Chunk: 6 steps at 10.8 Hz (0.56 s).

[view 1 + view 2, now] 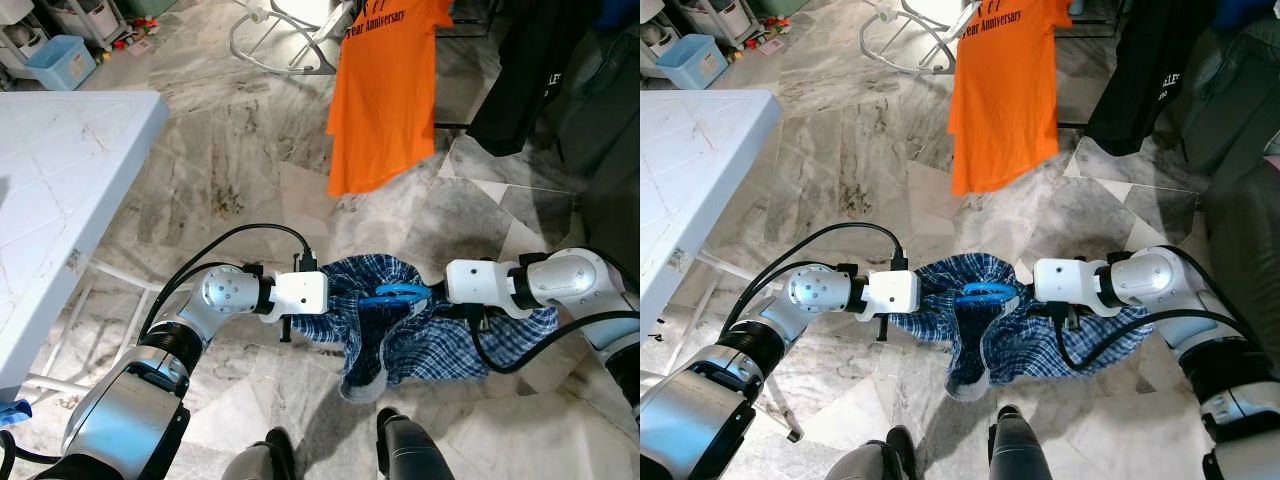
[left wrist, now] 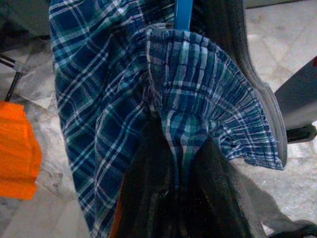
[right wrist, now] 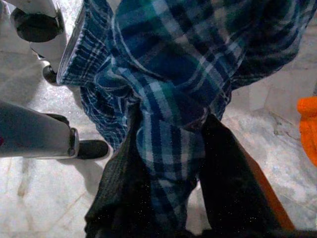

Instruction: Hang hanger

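Note:
Blue plaid shorts [image 1: 400, 330] hang between my two arms over the marble floor, draped on a blue hanger [image 1: 397, 292] whose top peeks out of the waistband. My left gripper [image 2: 181, 183] is shut on the elastic waistband of the shorts [image 2: 198, 94], with the blue hanger bar [image 2: 183, 12] just beyond. My right gripper [image 3: 171, 163] is shut on a bunch of the plaid cloth [image 3: 168, 84] from the other side. An orange T-shirt [image 1: 385, 90] hangs from a rack straight ahead.
A white table [image 1: 60, 170] stands to my left, with a blue bin [image 1: 60, 62] on the floor behind it. Dark clothes [image 1: 530, 70] hang at the right. A white rack base [image 1: 275, 45] curves behind the orange shirt. My feet [image 1: 395, 440] show below.

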### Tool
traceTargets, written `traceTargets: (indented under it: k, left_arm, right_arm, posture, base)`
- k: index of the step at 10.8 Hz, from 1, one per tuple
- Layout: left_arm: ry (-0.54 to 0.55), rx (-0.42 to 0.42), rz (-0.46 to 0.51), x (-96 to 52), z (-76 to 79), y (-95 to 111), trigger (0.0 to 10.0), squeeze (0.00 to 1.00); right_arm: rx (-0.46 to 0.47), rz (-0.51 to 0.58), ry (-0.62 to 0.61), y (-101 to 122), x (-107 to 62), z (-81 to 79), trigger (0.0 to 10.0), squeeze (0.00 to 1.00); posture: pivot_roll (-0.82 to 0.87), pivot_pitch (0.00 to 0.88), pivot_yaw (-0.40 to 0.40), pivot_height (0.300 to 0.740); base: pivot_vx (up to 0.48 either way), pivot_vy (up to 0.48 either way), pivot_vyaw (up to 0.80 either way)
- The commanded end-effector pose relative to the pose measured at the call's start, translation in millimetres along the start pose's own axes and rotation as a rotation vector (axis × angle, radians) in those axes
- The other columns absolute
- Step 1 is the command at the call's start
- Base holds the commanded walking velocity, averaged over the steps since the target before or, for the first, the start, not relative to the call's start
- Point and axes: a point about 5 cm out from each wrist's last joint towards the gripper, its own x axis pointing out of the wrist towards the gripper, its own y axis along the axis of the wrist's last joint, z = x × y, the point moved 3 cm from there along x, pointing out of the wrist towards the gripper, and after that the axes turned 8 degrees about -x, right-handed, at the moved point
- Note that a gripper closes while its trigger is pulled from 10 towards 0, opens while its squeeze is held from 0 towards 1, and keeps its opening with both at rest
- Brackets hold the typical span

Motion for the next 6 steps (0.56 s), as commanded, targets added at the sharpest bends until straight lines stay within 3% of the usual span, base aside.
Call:
traceTargets:
  k: [1,6]
  left_arm:
    - [-0.013,0.033,0.026,0.3,1.6,4.7,0.0,0.0]
    - [0.054,-0.017,-0.014,1.5,0.8,-6.2,0.0,0.0]
  right_arm:
    - [-0.006,0.0,0.018,-0.2,3.8,-4.6,0.0,0.0]
    - [0.043,0.019,0.001,-3.8,4.2,-13.8,0.0,0.0]
  posture:
    - [-0.39,0.232,0.132,0.74]
    - [-0.41,0.215,0.134,0.74]
  base:
    - [0.0,0.0,0.0]
    - [0.0,0.0,0.0]
